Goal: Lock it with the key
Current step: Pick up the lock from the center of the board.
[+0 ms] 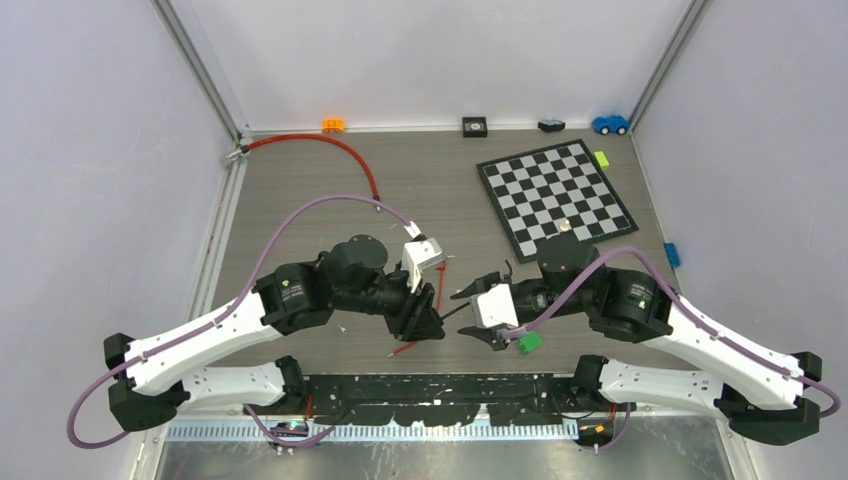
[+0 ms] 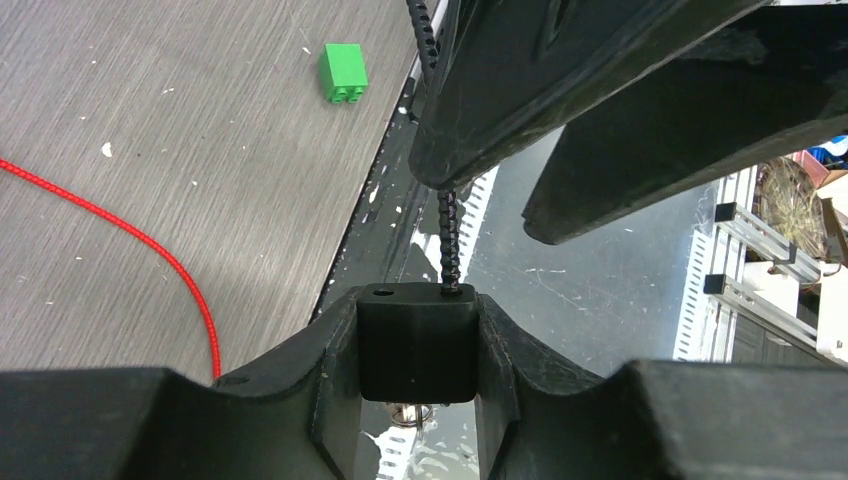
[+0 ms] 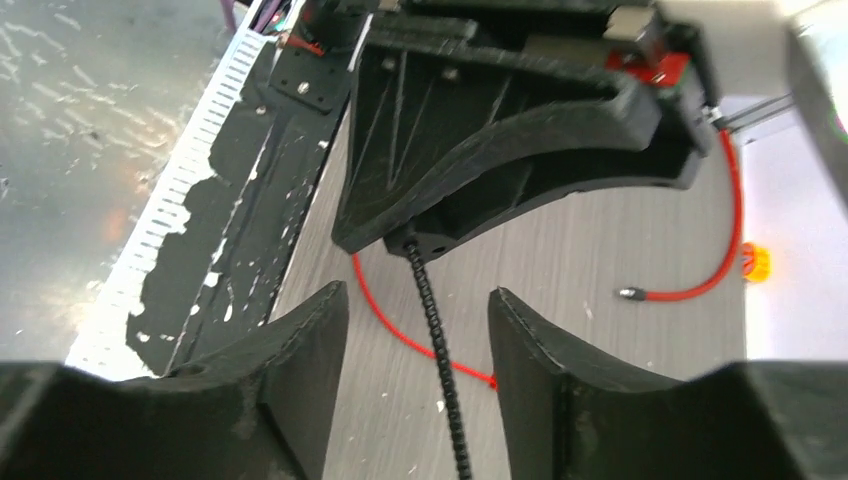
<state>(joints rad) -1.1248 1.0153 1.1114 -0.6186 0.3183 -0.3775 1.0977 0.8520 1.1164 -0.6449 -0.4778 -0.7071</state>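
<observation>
A black lock body (image 2: 417,340) is clamped between the fingers of my left gripper (image 2: 417,318). A black ribbed cable (image 2: 448,235) runs from the top of the lock toward my right gripper (image 2: 560,90). Under the lock a small metal ring (image 2: 412,412) shows; the key itself is mostly hidden. In the right wrist view my right gripper (image 3: 412,320) stands open. The cable (image 3: 437,345) passes between its fingers without touching them, coming out of the left gripper (image 3: 500,130). From above, the left gripper (image 1: 420,315) and the right gripper (image 1: 478,292) face each other near the table's front.
A thin red cord (image 1: 330,145) curves over the table and passes under the grippers (image 3: 400,320). A green block (image 1: 529,342) lies by the right arm. A chessboard (image 1: 555,195) sits at the back right, with small toys along the back wall. The table's front rail (image 1: 430,385) is close below.
</observation>
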